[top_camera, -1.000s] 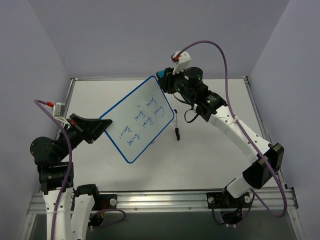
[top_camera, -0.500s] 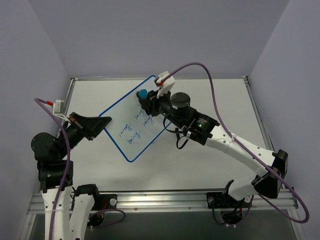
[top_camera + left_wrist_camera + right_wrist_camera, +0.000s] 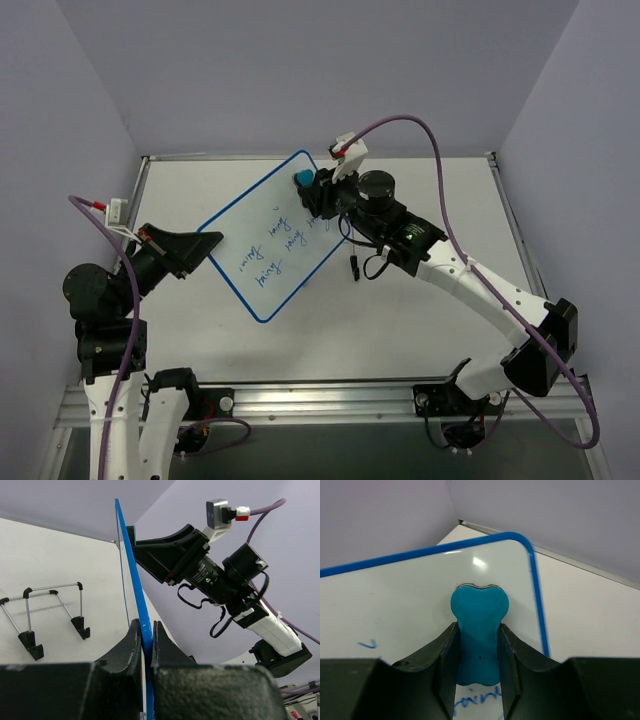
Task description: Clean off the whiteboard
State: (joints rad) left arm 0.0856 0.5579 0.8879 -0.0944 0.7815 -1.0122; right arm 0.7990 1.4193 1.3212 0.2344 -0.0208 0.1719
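Writing: the whiteboard [image 3: 275,240] carries two rows of blue handwriting across its middle and near part. In the top view the words are too small to read. The right wrist view shows one short blue stroke at the left and part of a word at the lower edge, not legible. No brand or label can be read on the board, the arms or the eraser.

Location of the board: it is raised off the table [image 3: 430,300] on the left-centre of the work area. One corner points to the far edge and one to the near side. The left wrist view shows it edge-on, with the blue frame rising steeply.

Left gripper [image 3: 145,630]: jaws together on the board's left edge, with the blue frame pinched between the two fingers. This gripper alone carries the board.

Right gripper [image 3: 312,190]: jaws closed on a small teal eraser [image 3: 479,611], gripped by its narrow waist, with the rounded head projecting beyond the fingertips. The head is pressed to the white face of the board just inside its far corner, close to the rounded blue frame. A thin dark pad shows behind the head against the board. The handwriting lies on the near side of the eraser.

Other items: a thin silver wire stand [image 3: 50,610] with black feet rests on the table, beside the board and apart from it.
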